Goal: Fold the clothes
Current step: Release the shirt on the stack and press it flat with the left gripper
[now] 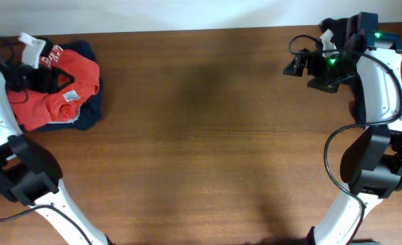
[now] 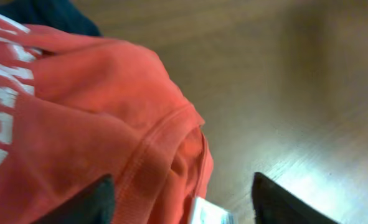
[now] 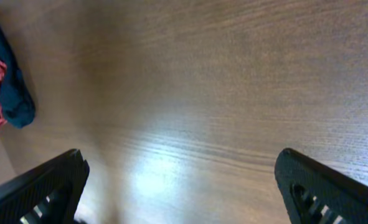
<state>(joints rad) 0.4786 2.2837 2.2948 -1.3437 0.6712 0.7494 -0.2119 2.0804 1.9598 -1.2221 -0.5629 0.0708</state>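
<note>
The clothes (image 1: pixel 59 95) are soft, light cotton that will sag, so we judge the ribbed collar (image 2: pixel 165 134) of the top orange shirt (image 2: pixel 78 106) the firmest hold. They lie heaped on the table (image 1: pixel 221 136), and the left gripper (image 2: pixel 180 202) is partly open just over them, with nothing between its fingers. The right gripper (image 3: pixel 180 186), wide open, is well apart from them.

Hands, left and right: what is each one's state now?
Left hand: open, above the orange T-shirt.
Right hand: open, holding nothing.
</note>
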